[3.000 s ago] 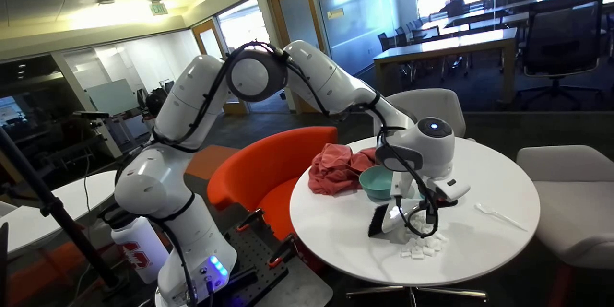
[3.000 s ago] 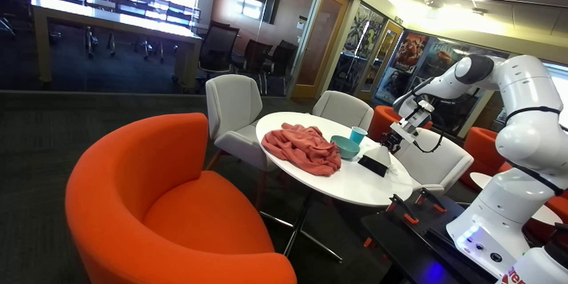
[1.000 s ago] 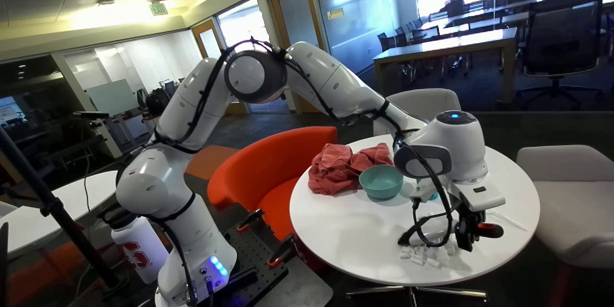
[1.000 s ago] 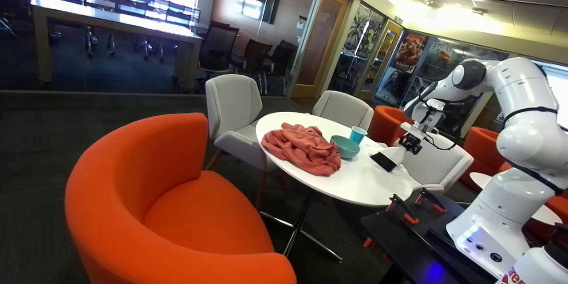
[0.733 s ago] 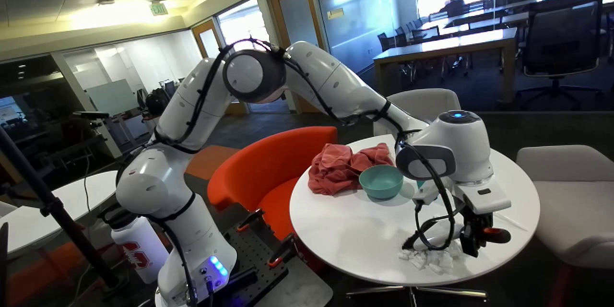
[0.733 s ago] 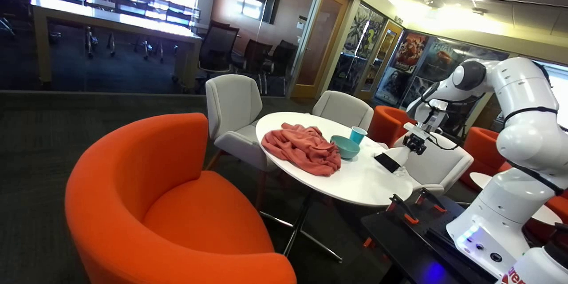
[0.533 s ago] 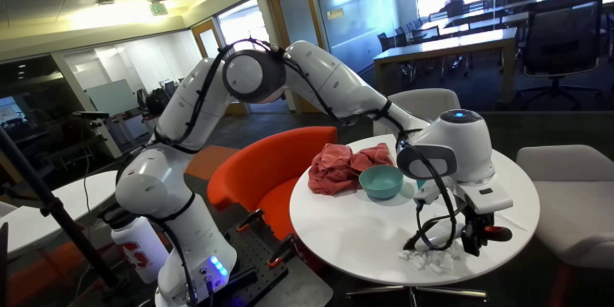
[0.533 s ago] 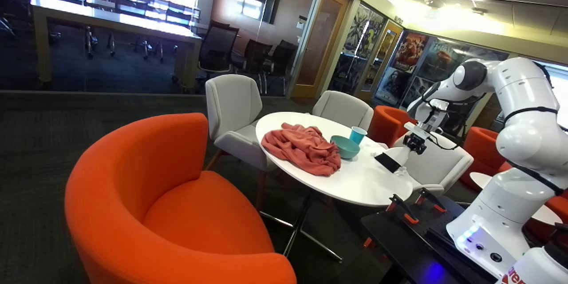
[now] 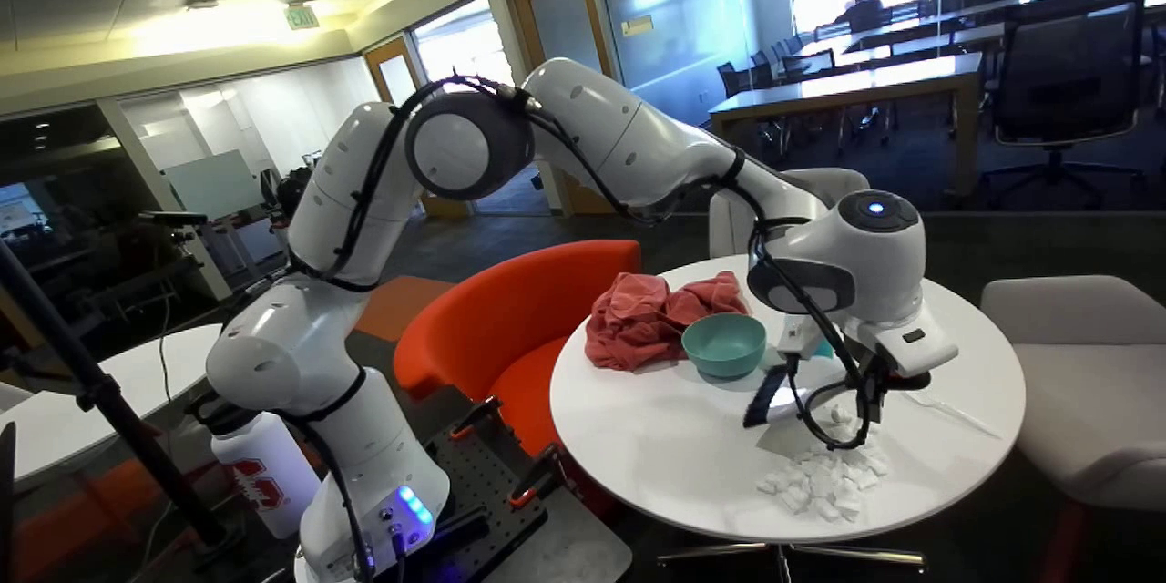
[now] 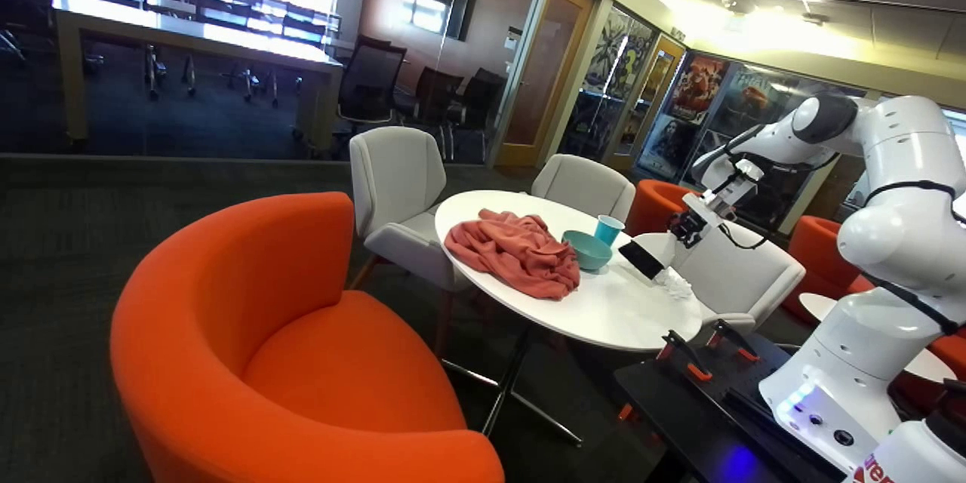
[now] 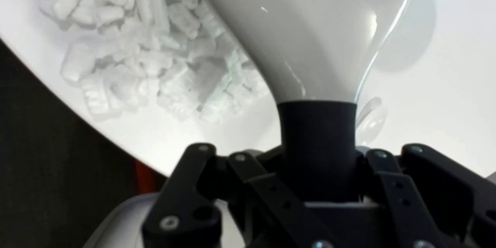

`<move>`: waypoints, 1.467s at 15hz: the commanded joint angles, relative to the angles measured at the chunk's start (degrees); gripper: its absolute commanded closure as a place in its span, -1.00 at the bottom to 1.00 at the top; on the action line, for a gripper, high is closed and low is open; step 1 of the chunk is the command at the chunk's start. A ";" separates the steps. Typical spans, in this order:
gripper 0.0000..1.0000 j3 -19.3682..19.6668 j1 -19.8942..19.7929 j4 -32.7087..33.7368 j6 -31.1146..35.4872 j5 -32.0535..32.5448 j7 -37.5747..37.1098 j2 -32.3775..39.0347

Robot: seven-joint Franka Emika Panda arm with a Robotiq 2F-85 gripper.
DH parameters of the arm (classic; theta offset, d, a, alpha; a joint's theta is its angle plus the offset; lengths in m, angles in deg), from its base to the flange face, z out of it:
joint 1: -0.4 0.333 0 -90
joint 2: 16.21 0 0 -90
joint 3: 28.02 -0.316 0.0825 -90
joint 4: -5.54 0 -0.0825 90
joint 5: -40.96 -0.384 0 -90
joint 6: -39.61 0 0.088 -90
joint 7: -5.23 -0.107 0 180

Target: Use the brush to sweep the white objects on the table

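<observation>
The brush has a white body (image 11: 317, 38), black bristles (image 9: 765, 397) and a black handle (image 11: 317, 143). My gripper (image 11: 314, 159) is shut on the handle in the wrist view. In both exterior views my gripper (image 9: 873, 392) (image 10: 687, 228) holds the brush tilted, with the bristles (image 10: 641, 259) appearing slightly above the table (image 9: 629, 446), a shadow under them. The white objects (image 9: 824, 481) lie in a loose pile near the table's edge, beside the brush. The pile also shows in the wrist view (image 11: 135, 46) and an exterior view (image 10: 673, 284).
A teal bowl (image 9: 724, 346) and a crumpled red cloth (image 9: 629, 323) lie on the table. A blue cup (image 10: 608, 230) stands beside the bowl, partly hidden behind the arm in an exterior view. A clear plastic spoon (image 9: 952, 410) lies past the gripper. Chairs (image 9: 1084, 383) surround the table.
The brush first moved across into the white objects, and the pile shifted and bunched toward the table's edge. In the last half second the gripper and brush rose and backed off the pile.
</observation>
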 commanded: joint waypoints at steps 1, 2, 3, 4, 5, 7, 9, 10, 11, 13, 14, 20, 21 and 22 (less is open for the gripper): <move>1.00 -3.44 -3.12 -2.16 -10.04 -2.34 7.30 -4.51; 1.00 -3.26 -3.18 -2.49 -13.54 -1.79 8.49 -5.17; 1.00 -2.64 -2.91 -2.93 -17.38 -0.92 9.27 -6.01; 1.00 -1.99 -2.55 -3.16 -20.61 -0.36 9.88 -6.57; 1.00 -1.56 -2.15 -3.91 -23.49 0.08 10.79 -7.41; 1.00 -1.03 -1.06 -5.65 -27.04 0.44 11.99 -8.59; 1.00 -0.80 0.43 -7.85 -28.63 0.62 12.59 -9.24; 1.00 -0.56 1.50 -9.10 -28.00 0.57 12.33 -9.34; 1.00 -0.60 2.65 -10.54 -26.94 0.23 11.93 -9.26; 1.00 -0.85 4.93 -12.93 -25.22 -0.84 11.95 -8.44; 1.00 -0.96 6.17 -14.31 -24.28 -1.54 12.02 -8.14; 1.00 -0.10 12.91 -22.29 -15.23 -3.54 9.93 -6.67; 1.00 -0.02 13.48 -23.61 -14.01 -3.89 9.62 -6.70; 1.00 0.26 14.12 -24.58 -13.40 -3.76 8.83 -6.61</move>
